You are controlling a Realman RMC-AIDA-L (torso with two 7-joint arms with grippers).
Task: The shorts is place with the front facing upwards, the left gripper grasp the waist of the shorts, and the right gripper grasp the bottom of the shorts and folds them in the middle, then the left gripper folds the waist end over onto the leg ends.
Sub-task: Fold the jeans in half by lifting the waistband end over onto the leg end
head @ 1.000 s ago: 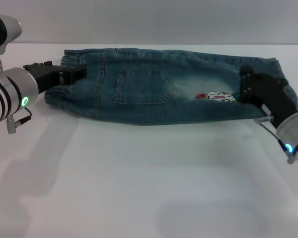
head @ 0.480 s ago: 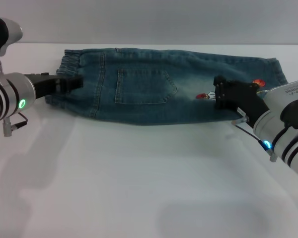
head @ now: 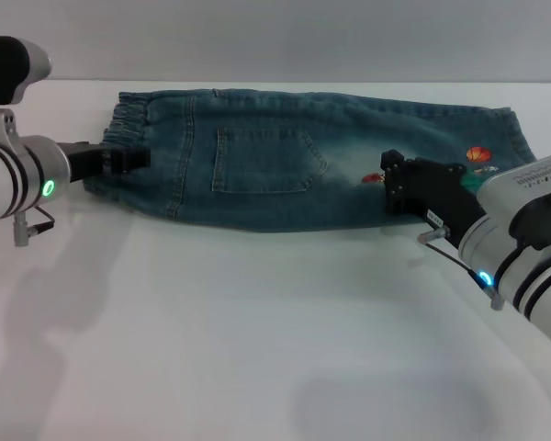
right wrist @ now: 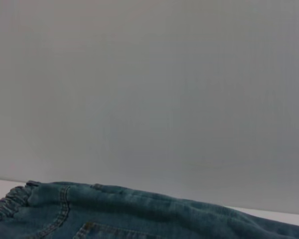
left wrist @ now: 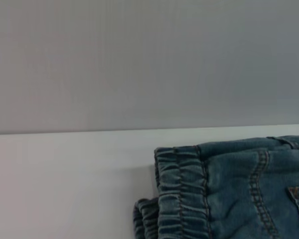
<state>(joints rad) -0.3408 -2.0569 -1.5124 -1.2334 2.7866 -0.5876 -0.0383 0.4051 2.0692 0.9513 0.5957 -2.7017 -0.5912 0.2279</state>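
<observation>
Shorts (head: 321,156) lie flat on the white table (head: 257,349), across its far half, lengthwise left to right. Already folded in half along their length: one patch pocket (head: 262,161) faces up, a pale faded patch just right of it.

Waist (head: 119,138) at the left end, puckered elastic, a lower layer sticking out on the near side (the left wrist view shows this too). Leg ends (head: 514,138) at the right end, an orange emblem (head: 478,154) near the hem.

Left gripper (head: 129,158), green light on its arm, low at the near part of the waist. Fingers reach onto the band edge and are not closed on the cloth; whether they are open or shut is hard to make out, so I cannot tell for certain.

Right gripper (head: 392,184), blue light on its arm, sits over the near edge of the shorts right of centre, well short of the hems, beside a small red mark on the denim. Its fingers are shut; whether they hold any cloth I cannot tell.

Right wrist view shows the denim against the grey wall (right wrist: 149,89).
</observation>
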